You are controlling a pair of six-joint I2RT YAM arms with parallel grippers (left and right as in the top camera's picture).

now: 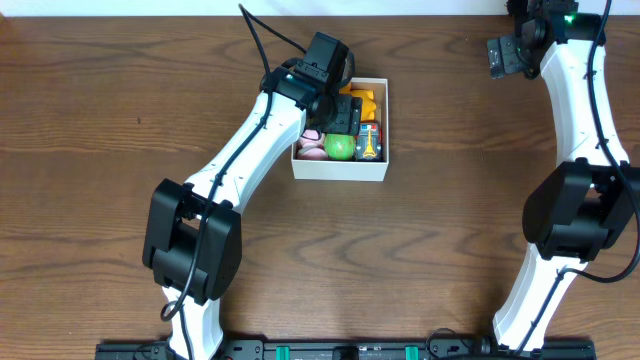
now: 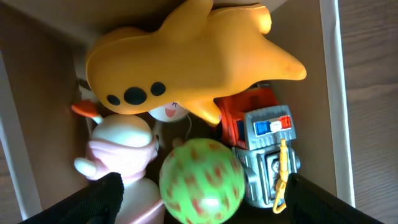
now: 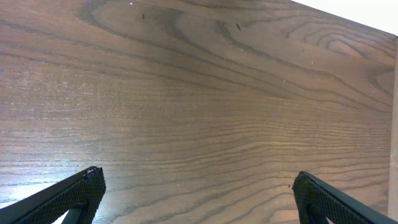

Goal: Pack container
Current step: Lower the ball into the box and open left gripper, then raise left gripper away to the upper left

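The container (image 1: 340,168) is a white-walled square box on the wooden table, its wall (image 2: 329,93) also showing in the left wrist view. Inside lie a yellow spotted toy (image 2: 186,62), a green ball with red flecks (image 2: 201,180), a pink and white toy (image 2: 121,146) and a grey and red toy truck (image 2: 267,149). My left gripper (image 2: 202,194) hangs over the box, open, its fingers standing either side of the green ball (image 1: 339,146) with gaps on both sides. My right gripper (image 3: 199,193) is open over bare wood, far from the box, at the table's back right (image 1: 503,55).
The left arm (image 1: 250,150) slants across the table from the front left up to the box. The toy truck's red part is beside the yellow toy. The table's back edge (image 1: 420,8) runs just behind the box.
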